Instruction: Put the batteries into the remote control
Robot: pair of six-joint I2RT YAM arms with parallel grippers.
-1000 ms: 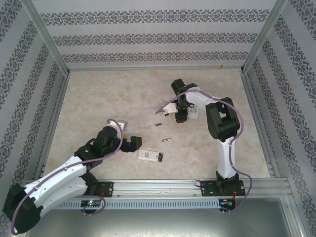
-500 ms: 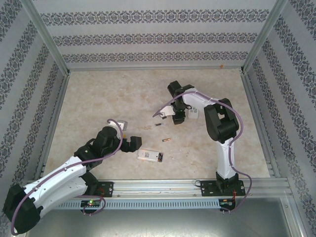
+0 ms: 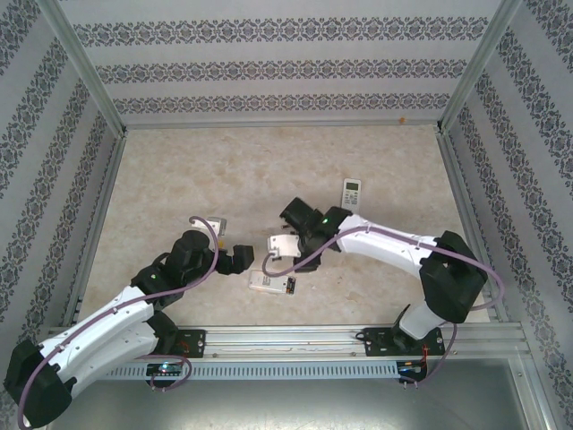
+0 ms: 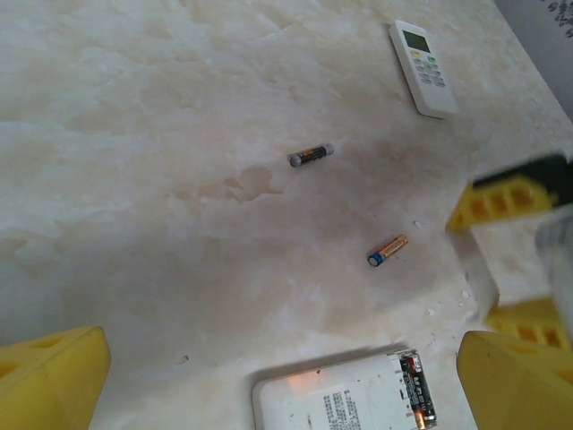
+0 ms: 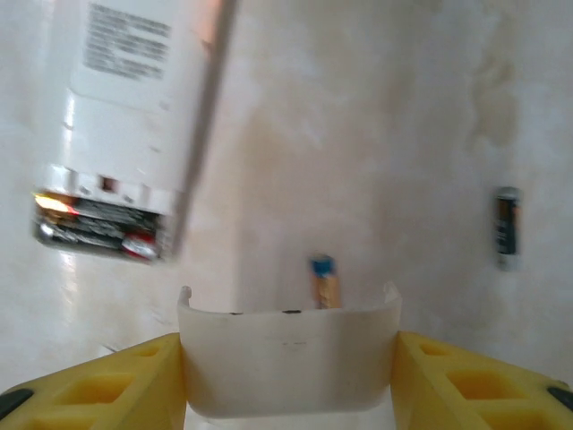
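Observation:
A white remote (image 3: pixel 272 284) lies face down near the front middle, its battery bay open at the right end with batteries (image 4: pixel 417 401) inside. In the right wrist view the same remote (image 5: pixel 134 107) sits at the upper left. Two loose batteries lie on the table beyond it: a dark one (image 4: pixel 310 155) and an orange one (image 4: pixel 388 250). My right gripper (image 3: pixel 285 244) is shut on the small white cover (image 5: pixel 286 358), hovering just above the remote's far side, over the orange battery (image 5: pixel 323 280). My left gripper (image 3: pixel 240 260) is open just left of the remote, with nothing between its fingers (image 4: pixel 49 376).
A second white remote (image 3: pixel 352 193) lies face up at the back right of the middle. Metal rails and patterned walls enclose the table (image 3: pixel 179 179). There is free room at the back left.
My right arm swung from the back middle towards the front left, carrying the white cover to just above the face-down remote and uncovering the second remote. The left arm barely moved.

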